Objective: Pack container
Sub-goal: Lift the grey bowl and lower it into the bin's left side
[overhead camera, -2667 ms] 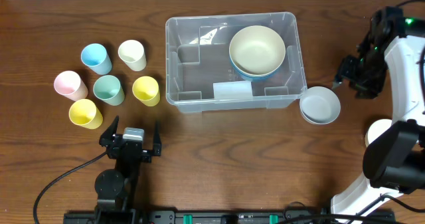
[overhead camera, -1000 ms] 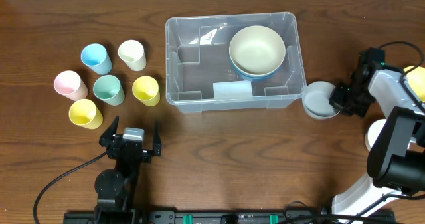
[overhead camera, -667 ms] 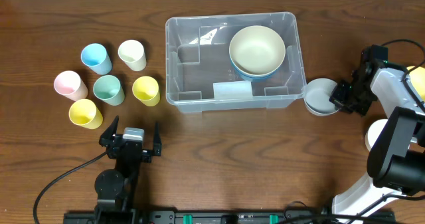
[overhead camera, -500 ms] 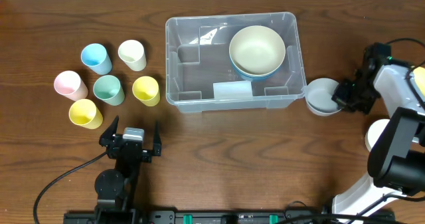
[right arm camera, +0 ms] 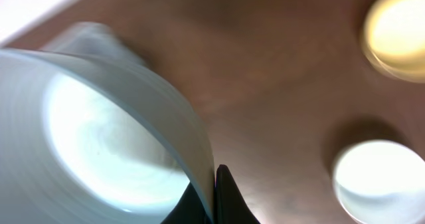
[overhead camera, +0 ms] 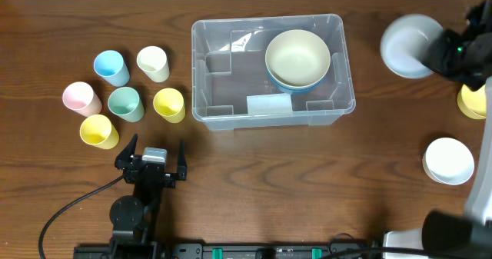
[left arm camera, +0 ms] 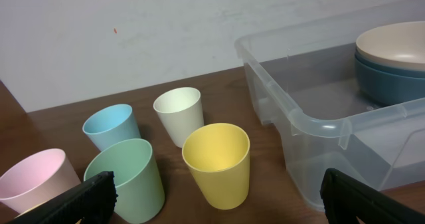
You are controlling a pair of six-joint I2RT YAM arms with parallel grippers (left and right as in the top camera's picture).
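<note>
The clear plastic container (overhead camera: 227,82) sits on the wooden bench (overhead camera: 307,182) near its far middle, and in its right half a cream bowl (overhead camera: 298,57) is nested in a blue bowl (overhead camera: 283,84). The right end effector (overhead camera: 450,51) is closed on the rim of a pale grey bowl (overhead camera: 410,34), which it holds right of the container and apart from it; the right wrist view shows the two fingers pinching the bowl's wall, one inside and one outside. Beyond the right end effector, a yellow bowl (overhead camera: 474,101) and a white bowl (overhead camera: 449,161) rest on the bench by its right edge. The left end effector (overhead camera: 154,155) stands wide open with nothing between its fingers, near the front left, facing six cups grouped left of the container: light blue cup (overhead camera: 110,65), cream cup (overhead camera: 152,61), pink cup (overhead camera: 80,97), green cup (overhead camera: 124,103), a yellow cup (overhead camera: 169,104) just beside the container, and a second yellow cup (overhead camera: 98,130)
</note>
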